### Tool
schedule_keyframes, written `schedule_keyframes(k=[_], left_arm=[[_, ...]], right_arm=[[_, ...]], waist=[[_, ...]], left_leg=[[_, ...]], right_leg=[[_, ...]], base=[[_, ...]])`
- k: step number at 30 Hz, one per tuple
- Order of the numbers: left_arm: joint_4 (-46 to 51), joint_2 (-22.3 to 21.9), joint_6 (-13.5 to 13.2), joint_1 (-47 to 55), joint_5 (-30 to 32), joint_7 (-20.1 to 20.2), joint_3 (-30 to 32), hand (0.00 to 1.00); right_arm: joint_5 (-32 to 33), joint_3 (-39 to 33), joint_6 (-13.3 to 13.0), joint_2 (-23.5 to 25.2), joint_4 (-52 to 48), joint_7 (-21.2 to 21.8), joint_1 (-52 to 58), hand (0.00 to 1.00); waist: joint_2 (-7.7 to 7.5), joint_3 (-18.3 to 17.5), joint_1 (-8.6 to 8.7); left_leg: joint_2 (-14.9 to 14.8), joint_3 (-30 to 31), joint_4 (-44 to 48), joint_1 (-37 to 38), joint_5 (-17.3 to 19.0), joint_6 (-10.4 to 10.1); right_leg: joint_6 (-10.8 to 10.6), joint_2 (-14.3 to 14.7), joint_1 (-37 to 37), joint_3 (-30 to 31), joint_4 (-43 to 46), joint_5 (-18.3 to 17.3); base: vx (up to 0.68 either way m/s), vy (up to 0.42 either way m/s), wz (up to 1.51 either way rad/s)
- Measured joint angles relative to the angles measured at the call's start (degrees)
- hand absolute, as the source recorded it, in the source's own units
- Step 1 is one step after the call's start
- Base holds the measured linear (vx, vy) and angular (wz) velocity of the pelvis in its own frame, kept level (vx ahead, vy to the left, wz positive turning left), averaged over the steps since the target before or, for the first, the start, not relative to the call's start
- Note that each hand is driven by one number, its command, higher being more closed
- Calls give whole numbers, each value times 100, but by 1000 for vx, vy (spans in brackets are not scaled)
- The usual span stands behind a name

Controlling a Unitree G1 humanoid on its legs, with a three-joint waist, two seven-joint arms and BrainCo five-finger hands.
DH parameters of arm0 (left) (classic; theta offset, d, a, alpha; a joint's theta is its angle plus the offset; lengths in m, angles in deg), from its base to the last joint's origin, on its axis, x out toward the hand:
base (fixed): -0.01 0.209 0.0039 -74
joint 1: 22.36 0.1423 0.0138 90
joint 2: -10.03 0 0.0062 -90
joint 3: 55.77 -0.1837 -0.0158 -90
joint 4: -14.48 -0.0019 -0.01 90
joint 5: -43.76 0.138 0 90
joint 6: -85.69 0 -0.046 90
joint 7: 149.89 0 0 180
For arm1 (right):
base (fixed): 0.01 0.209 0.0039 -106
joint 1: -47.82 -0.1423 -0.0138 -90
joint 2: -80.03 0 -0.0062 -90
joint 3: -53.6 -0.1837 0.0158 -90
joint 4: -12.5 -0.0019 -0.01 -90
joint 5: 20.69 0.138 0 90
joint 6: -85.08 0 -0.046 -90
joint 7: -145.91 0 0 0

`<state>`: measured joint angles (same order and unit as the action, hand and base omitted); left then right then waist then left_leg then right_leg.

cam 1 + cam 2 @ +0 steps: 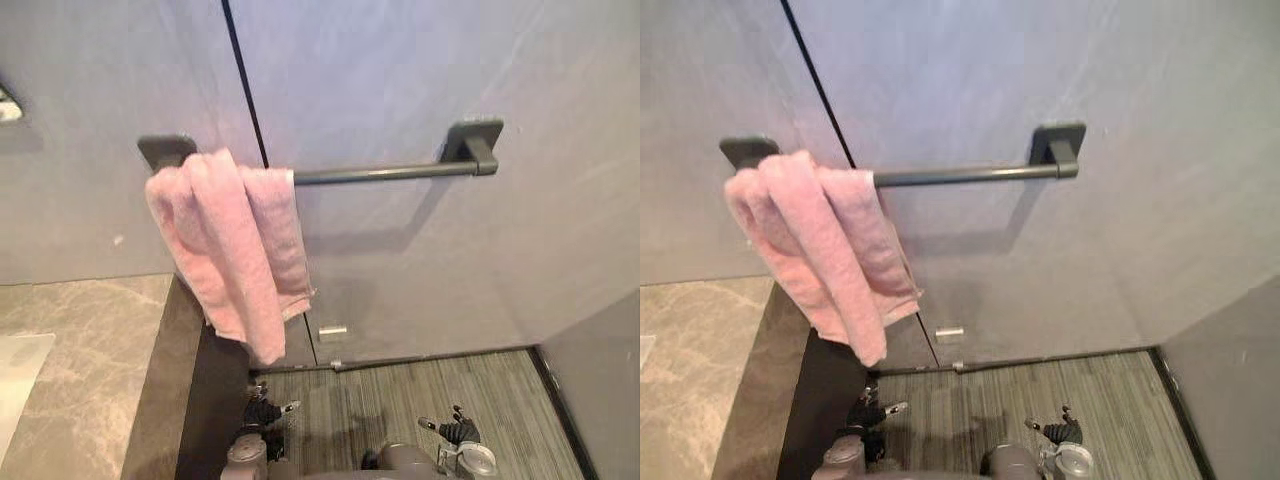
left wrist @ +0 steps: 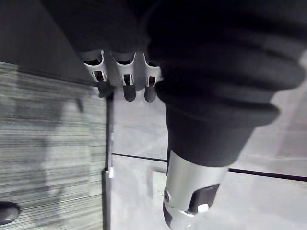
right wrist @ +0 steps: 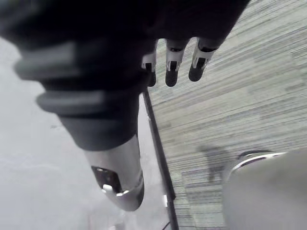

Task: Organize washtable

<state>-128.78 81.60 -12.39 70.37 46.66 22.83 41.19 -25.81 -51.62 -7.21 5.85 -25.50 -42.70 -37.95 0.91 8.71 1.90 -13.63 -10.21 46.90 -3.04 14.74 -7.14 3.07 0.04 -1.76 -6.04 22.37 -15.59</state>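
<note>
Towel on the rail: a fluffy pink terry towel (image 1: 232,250) hangs bunched over the left end of a dark grey metal wall bar (image 1: 385,172), beside a beige marble counter (image 1: 90,330). Well below it (down near the striped grey floor (image 1: 400,395)) the left hand (image 1: 262,412) and right hand (image 1: 455,432) hang empty, fingers relaxed.

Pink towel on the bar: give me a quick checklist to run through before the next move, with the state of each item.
1. Pink towel hangs over the towel bar: ok.
2. Towel spread along the bar: not ok, bunched at the bar's left end.
3. Left hand empty, fingers straight: ok.
4. Right hand empty, fingers straight: ok.
5. Hands raised near the towel: not ok, both hang low near the floor.
</note>
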Motion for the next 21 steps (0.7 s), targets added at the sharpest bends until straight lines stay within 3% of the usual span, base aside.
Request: schedule_keyframes(k=[2, 4, 5, 6, 9, 12, 16, 21], left_arm=[[0, -5, 2, 8, 0, 0, 8, 0], [-8, 2, 8, 25, 0, 2, 3, 0], [-10, 5, 8, 15, 0, 6, -20, 0], [-21, 22, 5, 8, 0, 13, -74, 0], [-107, 255, 9, 4, 0, 36, -263, 0], [-202, 404, 11, 78, 2, 72, -275, 0], [-307, 495, 10, 128, 3, 74, -279, 0], [-356, 511, 4, 117, 3, 74, -323, 0]], right_arm=[[2, -17, 6, 42, 2, -2, 17, 0], [4, -29, 7, 64, 54, -3, 22, 0], [5, -66, 6, 70, 55, -3, 34, 0], [30, -131, -5, 1, 69, -4, 60, 0], [24, -185, 18, 62, 220, 2, 48, 0], [12, -203, 19, 72, 326, 2, 27, 0], [2, -227, 18, 64, 373, 2, 33, 0], [1, -224, -12, -78, 515, -3, -3, 0]], waist=[[27, 5, -47], [14, 14, -113], [16, 17, -108], [133, -7, -107], [-159, -38, -106], [-188, -41, -109], [-190, -53, -105], [-190, -61, -95]], left_leg=[[-51, -206, -168, -266, 86, 139], [66, -258, -1028, -405, 91, 159], [167, -245, -1650, -440, -9, 166], [292, -105, -2386, -452, -486, 171], [703, -94, -2737, -240, -599, 280], [809, -104, -2871, -108, -598, 287], [852, -104, -3152, 107, -685, 299], [857, -64, -3859, 351, -1100, 292]], right_leg=[[-1, -53, 211, 116, -103, 0], [-31, -195, 332, 167, -103, -14], [-148, -260, 387, 171, -83, -80], [-360, -270, 400, 187, -13, -210], [-483, -565, 471, 405, -228, -274], [-627, -643, 678, 470, -516, -156], [-611, -613, 865, 477, -756, -45], [-556, -513, 900, 481, -1012, 227]], base=[[200, 78, -30], [157, 128, -27], [213, 249, 3], [212, 237, 10], [152, 155, 18], [112, 100, 3], [23, 3, -1], [-9, -14, 0]])
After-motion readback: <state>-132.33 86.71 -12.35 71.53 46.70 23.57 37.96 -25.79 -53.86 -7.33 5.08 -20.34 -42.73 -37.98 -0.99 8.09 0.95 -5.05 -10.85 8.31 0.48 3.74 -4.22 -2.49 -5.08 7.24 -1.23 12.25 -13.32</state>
